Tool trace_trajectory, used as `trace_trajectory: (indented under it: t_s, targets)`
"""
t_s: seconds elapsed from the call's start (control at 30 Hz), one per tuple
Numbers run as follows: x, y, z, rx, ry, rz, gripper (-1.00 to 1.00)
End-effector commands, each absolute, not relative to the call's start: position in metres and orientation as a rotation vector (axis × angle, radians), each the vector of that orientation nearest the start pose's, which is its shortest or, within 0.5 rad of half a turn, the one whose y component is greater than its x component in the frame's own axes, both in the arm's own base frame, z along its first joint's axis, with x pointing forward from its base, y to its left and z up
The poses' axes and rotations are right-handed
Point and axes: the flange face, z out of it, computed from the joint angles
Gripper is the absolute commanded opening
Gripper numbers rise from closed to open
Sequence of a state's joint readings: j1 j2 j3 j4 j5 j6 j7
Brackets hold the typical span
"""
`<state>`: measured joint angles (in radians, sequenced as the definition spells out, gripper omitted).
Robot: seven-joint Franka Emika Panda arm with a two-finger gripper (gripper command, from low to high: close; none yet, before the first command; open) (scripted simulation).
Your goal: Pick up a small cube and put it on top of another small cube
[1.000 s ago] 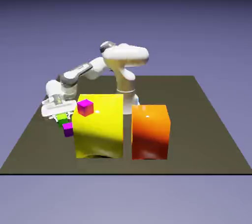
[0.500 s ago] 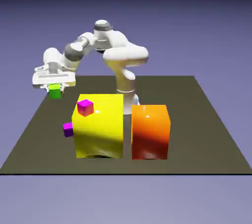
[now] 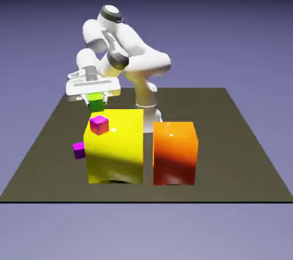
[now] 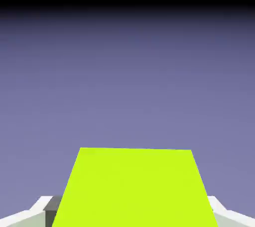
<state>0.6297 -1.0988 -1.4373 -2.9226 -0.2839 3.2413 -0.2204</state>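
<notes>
Across the lower two thirds of the exterior view spreads a dark olive-brown table [image 3: 240,156], a flat matte slab with a sharp front edge and sides that narrow toward the back. Behind and below it runs a plain blue-violet backdrop that fades to black along the top of the frame. No brand, label or writing can be read on any surface.

Left of centre on the table stands a big yellow block [image 3: 117,150], and just beside it on the exterior view's right, with a narrow gap between, a slightly lower orange block [image 3: 175,153]. A small magenta cube [image 3: 99,124] sits on the yellow block's top near its front left corner. A second magenta cube [image 3: 79,150] lies on the table against the yellow block's left side.

At upper left of centre the white arm [image 3: 131,53] folds over itself, and its gripper [image 3: 95,103] hangs above the yellow block's back left corner, clear of it. The claw is clamped on the small green cube [image 3: 95,103], which is up in the air below the white hand. In the hand view the green cube [image 4: 134,188] fills the bottom middle of the frame, the grey fingers [image 4: 50,213] showing at its lower corners, with only violet backdrop beyond.
</notes>
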Motion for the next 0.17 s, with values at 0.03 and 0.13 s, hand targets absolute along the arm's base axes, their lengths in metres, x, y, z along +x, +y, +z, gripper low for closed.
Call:
trace_trajectory:
  t_s: [0.03, 0.13]
  targets:
    - [0.329, -0.2003, 0.3374, -2.148, 0.54, -1.282, -1.0]
    - [0.3239, -0.2024, 0.3424, -2.144, 0.54, -1.281, 1.0]
